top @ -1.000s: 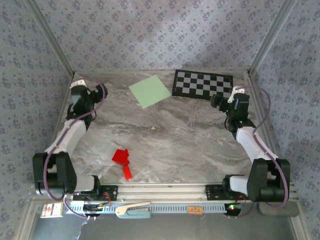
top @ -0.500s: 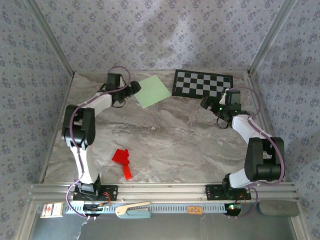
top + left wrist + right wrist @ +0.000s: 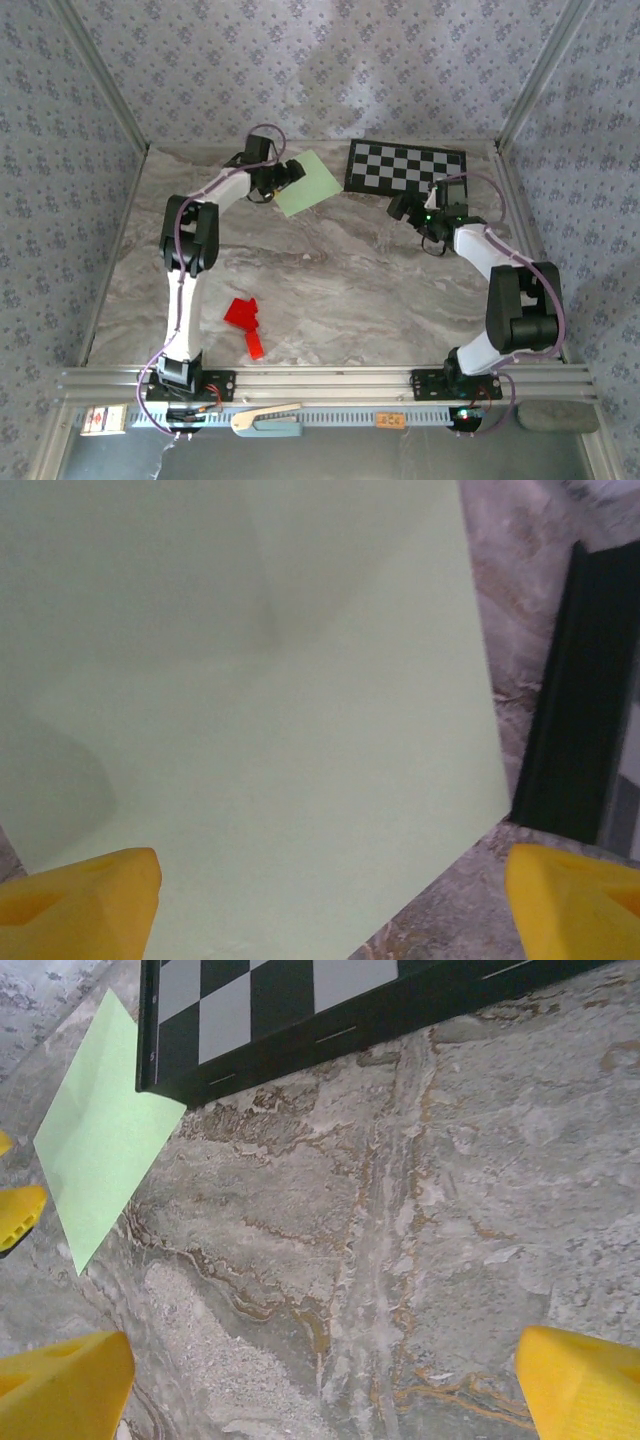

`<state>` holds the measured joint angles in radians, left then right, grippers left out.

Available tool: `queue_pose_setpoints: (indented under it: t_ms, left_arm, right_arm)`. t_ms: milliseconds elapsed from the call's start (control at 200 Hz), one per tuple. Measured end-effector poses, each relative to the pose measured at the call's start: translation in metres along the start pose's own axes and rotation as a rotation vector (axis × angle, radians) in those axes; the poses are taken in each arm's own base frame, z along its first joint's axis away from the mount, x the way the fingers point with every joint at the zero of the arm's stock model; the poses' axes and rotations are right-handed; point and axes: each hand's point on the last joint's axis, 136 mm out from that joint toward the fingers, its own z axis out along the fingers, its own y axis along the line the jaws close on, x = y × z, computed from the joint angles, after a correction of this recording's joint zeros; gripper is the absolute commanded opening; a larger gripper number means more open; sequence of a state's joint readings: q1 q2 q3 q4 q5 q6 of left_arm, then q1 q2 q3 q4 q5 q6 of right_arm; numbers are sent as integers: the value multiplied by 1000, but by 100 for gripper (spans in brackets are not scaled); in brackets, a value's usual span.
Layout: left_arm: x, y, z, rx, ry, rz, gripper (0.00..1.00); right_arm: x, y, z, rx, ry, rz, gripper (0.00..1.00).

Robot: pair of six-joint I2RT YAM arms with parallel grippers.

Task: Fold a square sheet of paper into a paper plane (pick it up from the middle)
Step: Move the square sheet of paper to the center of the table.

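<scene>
From the top camera I see the left arm stretched to the far side of the marble table [image 3: 330, 270], with the left gripper [image 3: 287, 172] at the left edge of the square sheet of paper [image 3: 312, 182]. The sheet lies flat and unfolded, just left of the checkerboard [image 3: 405, 168]. The right gripper [image 3: 400, 208] hangs by the near edge of the checkerboard, well apart from the sheet. A red paper shape [image 3: 245, 322] lies near the front of the table, away from both arms. At this size I can't read either jaw opening from above.

On the left wrist camera, the pale green sheet takes up most of the frame. My two yellow fingertips [image 3: 75, 900] sit wide apart at the bottom corners with nothing between them, so that gripper is spread open and holding nothing. The checkerboard's dark edge runs down the right side.

On the right wrist camera, the fingertips [image 3: 60, 1385] are also far apart over bare marble, empty. The checkerboard lies across the top and the green sheet lies at the left beside its corner. The small yellow bit at the left edge is probably the other gripper's finger.
</scene>
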<state>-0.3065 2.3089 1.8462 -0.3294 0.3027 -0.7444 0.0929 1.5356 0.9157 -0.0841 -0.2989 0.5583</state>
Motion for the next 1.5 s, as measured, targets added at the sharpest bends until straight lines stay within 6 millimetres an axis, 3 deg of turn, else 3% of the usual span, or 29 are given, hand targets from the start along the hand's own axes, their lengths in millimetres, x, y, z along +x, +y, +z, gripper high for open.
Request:
queue_pose_setpoints:
  t_ms: [185, 545, 660, 800, 895, 970, 1034, 1229, 1374, 1499]
  left_arm:
    - [25, 9, 7, -62, 85, 30, 88]
    - [56, 24, -5, -133, 208, 186, 84]
    - [88, 35, -23, -165, 290, 255, 83]
    - [144, 47, -51, -196, 422, 343, 81]
    - [178, 51, -72, -207, 511, 372, 81]
    - [194, 51, -84, -206, 553, 379, 82]
    - [195, 46, -93, -199, 547, 379, 82]
    - [168, 24, -115, -175, 382, 330, 83]
    - [159, 29, -116, -209, 294, 261, 84]
    - [159, 44, -116, -260, 250, 204, 87]
  right_arm:
    - [7, 1, 6, 12, 20, -7, 100]
    - [13, -5, 8, 60, 32, -7, 100]
    - [16, -4, 8, 77, 40, -15, 100]
    - [21, 3, 10, 90, 49, -41, 100]
    - [27, 13, 13, 94, 67, -74, 94]
    - [36, 24, 18, 84, 95, -105, 89]
    - [44, 37, 27, 66, 128, -136, 83]
    - [75, 95, 69, -20, 248, -233, 71]
    - [91, 140, 99, -68, 301, -300, 70]
    - [98, 166, 122, -87, 328, -340, 70]
